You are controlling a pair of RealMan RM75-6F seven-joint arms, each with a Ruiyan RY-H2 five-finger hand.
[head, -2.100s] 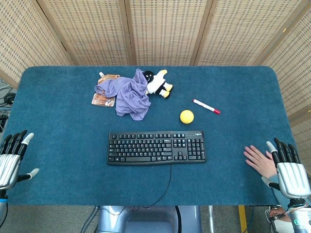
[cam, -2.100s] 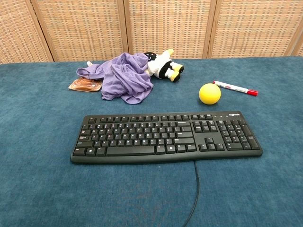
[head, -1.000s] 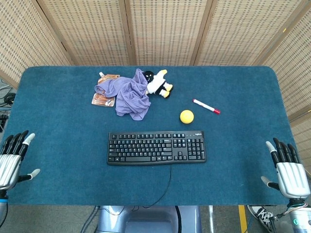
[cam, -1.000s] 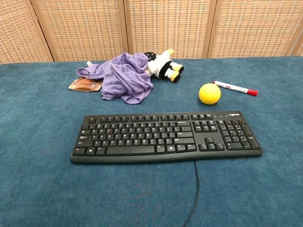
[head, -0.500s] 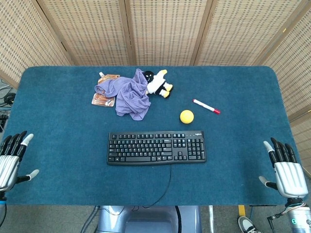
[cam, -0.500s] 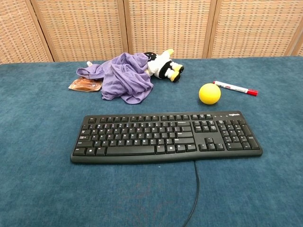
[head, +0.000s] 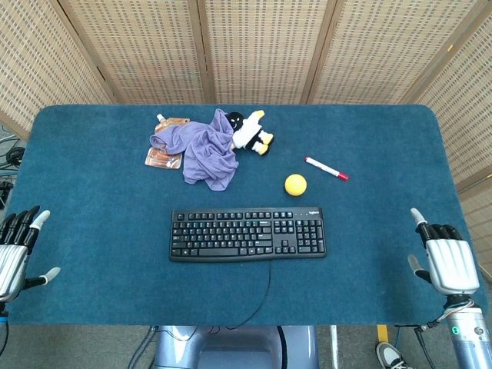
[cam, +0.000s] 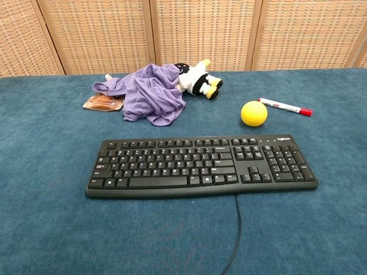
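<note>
Left hand (head: 14, 254) spread & right hand (head: 448, 263) partly closed, both empty, w/ keyboard (head: 247, 234) well apart between.

Well ahead of the fingers of the left hand (head: 14, 250) we see a purple cloth (head: 204, 154) lying partly over an orange packet (head: 163, 158), with a plush penguin (head: 250, 132) touching the cloth's far side. Ahead of the right hand (head: 450, 261) fingers, well apart from them, lie a yellow ball (head: 295, 184) and, near it, a red-capped marker (head: 326, 168).
</note>
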